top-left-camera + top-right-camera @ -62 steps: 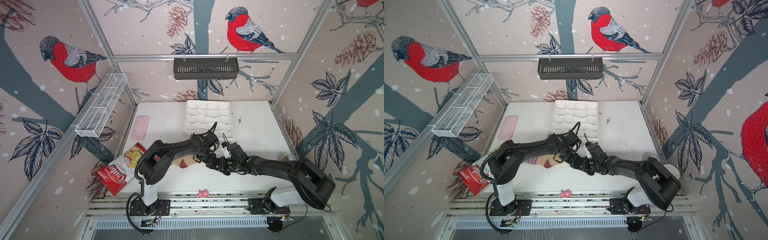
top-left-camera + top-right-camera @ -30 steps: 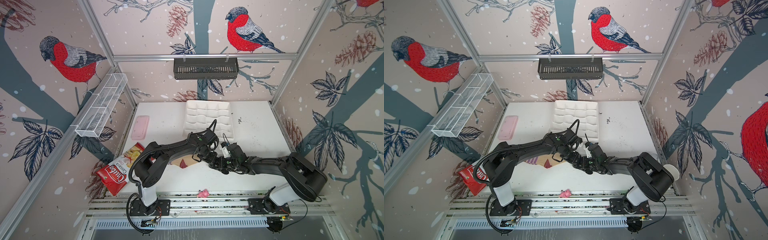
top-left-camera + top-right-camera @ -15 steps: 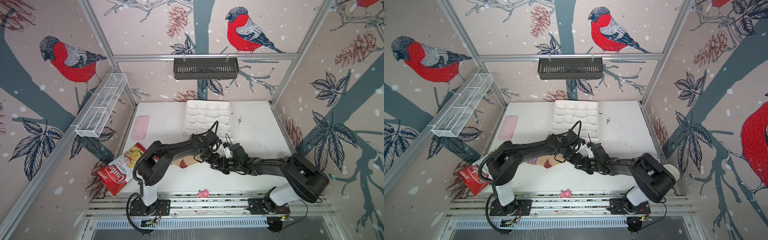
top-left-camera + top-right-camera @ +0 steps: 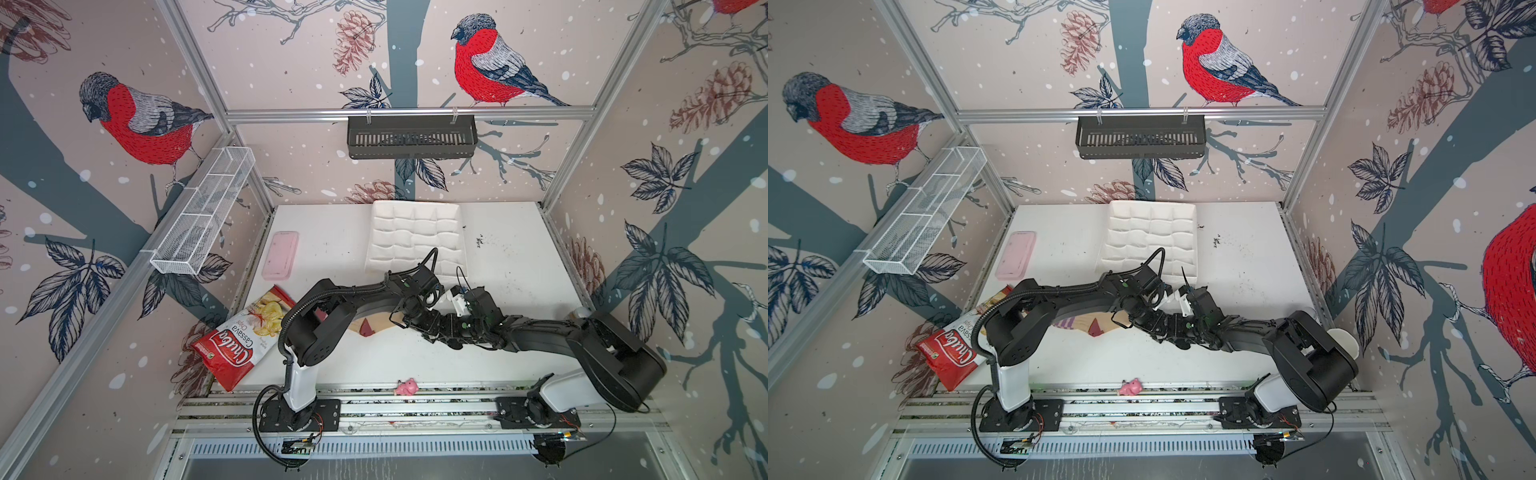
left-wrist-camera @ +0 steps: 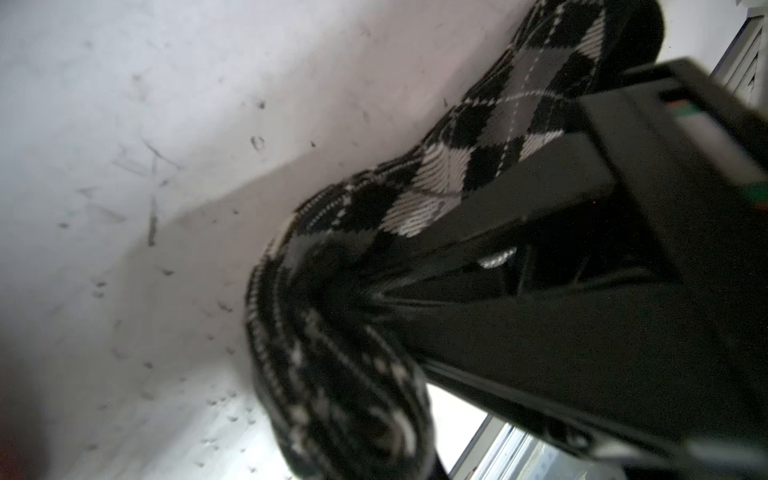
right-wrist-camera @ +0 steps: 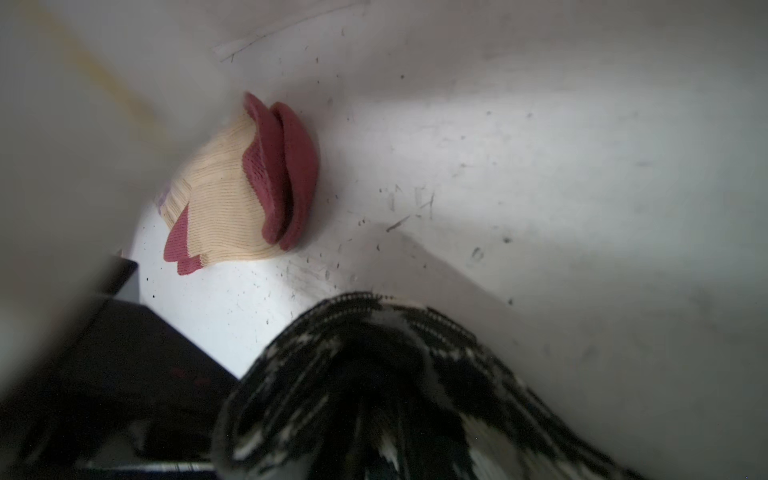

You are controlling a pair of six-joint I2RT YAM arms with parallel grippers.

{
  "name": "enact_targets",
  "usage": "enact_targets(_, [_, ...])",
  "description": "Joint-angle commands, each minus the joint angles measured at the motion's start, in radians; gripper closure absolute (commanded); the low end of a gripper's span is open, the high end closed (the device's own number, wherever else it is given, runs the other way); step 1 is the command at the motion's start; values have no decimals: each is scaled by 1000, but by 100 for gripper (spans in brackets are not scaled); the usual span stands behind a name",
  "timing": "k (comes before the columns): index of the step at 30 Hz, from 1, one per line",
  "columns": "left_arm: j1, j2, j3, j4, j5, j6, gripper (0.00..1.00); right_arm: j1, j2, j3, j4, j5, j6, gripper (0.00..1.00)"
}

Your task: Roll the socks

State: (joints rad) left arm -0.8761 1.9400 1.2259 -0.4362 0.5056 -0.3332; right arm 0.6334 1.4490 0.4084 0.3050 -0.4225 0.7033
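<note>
White scuffed table (image 4: 515, 266), bird-papered booth. Tan sock (image 6: 232, 199) lies folded before the left corner of the tray (image 4: 415, 232). Argyle sock (image 5: 449, 174) is bunched just before the tray. Left gripper (image 5: 357, 295) pinches argyle fabric. Right gripper (image 4: 432, 326) state: cannot tell. Advice: 1 gripper pins, other turns; keep roll tight.

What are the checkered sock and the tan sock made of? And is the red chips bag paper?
The argyle sock looks like soft knitted yarn: you can see tiny stitches forming the diamonds. The tan sock is ribbed knit too, with fine ridges. The chips bag looks like thin printed plastic film, smooth and slightly crinkled, probably not paper.
</note>
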Motion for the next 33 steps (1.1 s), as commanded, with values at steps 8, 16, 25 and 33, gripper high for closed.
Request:
enact_targets(8, [3, 32, -3, 39, -68, 3, 89, -19, -87, 2, -138, 39, -24, 71])
enact_targets(16, [20, 15, -15, 54, -69, -3, 89, -50, -192, -6, -205, 77, -33, 69])
enact_targets(25, [26, 12, -19, 89, -51, -10, 84, -44, -248, 1, -195, 53, -28, 64])
enact_targets(33, [31, 4, -25, 98, -45, -10, 84, -43, -157, 29, -158, 62, -35, 60])
